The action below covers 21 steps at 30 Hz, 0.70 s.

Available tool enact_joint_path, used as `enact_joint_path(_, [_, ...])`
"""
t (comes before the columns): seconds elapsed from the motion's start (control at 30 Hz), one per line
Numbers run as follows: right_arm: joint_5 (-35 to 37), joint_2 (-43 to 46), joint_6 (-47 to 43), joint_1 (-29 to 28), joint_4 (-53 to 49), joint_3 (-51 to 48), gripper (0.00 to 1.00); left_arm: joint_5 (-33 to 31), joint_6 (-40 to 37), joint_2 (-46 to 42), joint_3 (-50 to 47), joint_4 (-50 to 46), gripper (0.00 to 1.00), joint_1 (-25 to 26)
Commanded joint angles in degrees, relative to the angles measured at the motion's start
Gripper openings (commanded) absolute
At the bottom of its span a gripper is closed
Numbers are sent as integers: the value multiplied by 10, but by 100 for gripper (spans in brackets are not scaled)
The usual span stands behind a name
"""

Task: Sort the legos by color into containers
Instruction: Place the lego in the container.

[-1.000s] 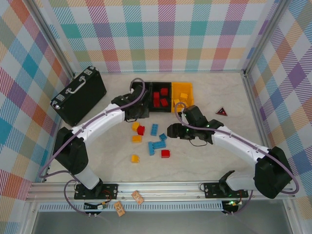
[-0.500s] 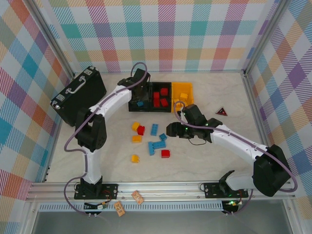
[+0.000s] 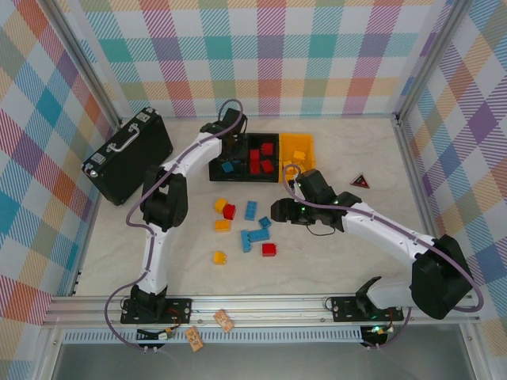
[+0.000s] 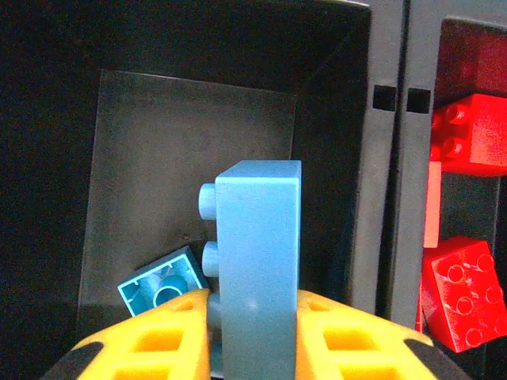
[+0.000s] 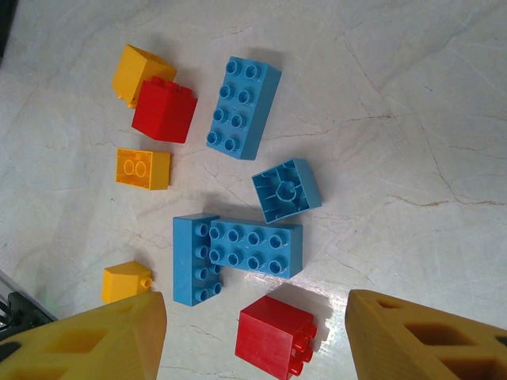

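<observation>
Left fingers [image 4: 150,344] closed on a pale blue brick [image 4: 260,253], held on edge directly above the left black bin [image 4: 174,150] of the containers, its long axis running straight out from the fingers and its studs turned away from the middle bin [image 4: 394,198]; a small blue lego [image 4: 162,286] lies on the floor below, so a plain release should land it. Right fingers [image 5: 103,340] stand apart and empty over the loose legos [image 5: 243,107] on the tabletop [image 5: 396,119], on the near side of that bin
</observation>
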State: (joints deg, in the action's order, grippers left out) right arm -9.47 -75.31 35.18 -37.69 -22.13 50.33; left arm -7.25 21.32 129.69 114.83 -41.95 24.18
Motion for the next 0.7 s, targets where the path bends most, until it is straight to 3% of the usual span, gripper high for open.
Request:
enact_joint_path(0.0, [5, 4, -2, -3, -12, 8, 62, 9, 13, 3, 9, -15, 32, -6])
enact_joint_path(0.13, [3, 2, -3, -3, -11, 10, 62, 9, 13, -8, 1, -15, 41, -6])
enact_joint_path(0.33, [2, 2, -4, -3, -9, 12, 62, 15, 19, -55, -31, -6, 43, -5])
enact_joint_path(0.67, [7, 10, -19, -3, -24, 12, 62, 58, 27, -215, -212, 42, 48, 22])
